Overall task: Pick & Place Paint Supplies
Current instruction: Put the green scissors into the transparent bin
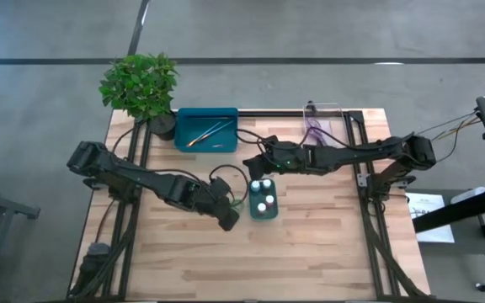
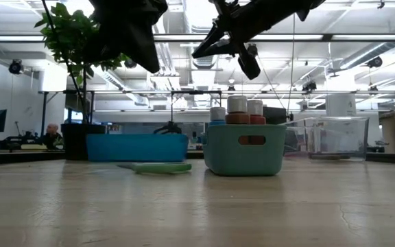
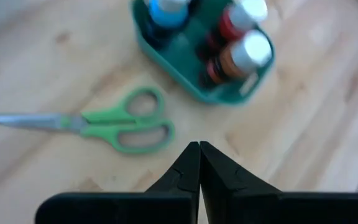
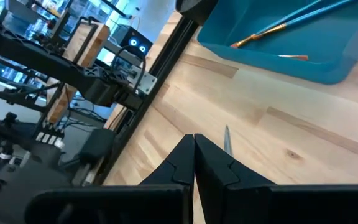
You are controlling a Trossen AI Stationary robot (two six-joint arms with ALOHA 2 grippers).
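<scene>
The green-handled scissors with bare steel blades (image 3: 98, 124) lie flat on the pale wooden table (image 1: 327, 252), just beside the small teal plastic caddy (image 1: 265, 213) that holds four white-capped paint pots (image 3: 248, 50). In the high view they are barely visible, tucked at roughly the 9 o'clock side of the caddy, right by the left gripper (image 1: 230, 220). That gripper hangs above the table with its two dark fingers pressed together and nothing between them — the left wrist view shows them meeting in a closed seam. In that view the scissors stretch crosswise in front of the closed fingertips, handle loops towards the caddy and blade tips pointing away from it, so their long axis runs across the gripper's approach rather than along it. The right gripper (image 1: 249, 162) is also clenched and empty; it sits at about 12 o'clock from the caddy, nearer the deep-blue rectangular tray (image 1: 183, 143) where two thin brushes (image 1: 207, 132) already lie. Its wrist view catches a blade tip just past its fingers. By my reading the left arm is the nearer one for the scissors. It would need to spread its fingers and drop onto the narrow neck between loops and blades. The caddy wall so close by leaves little room on that side — a likely snag.
</scene>
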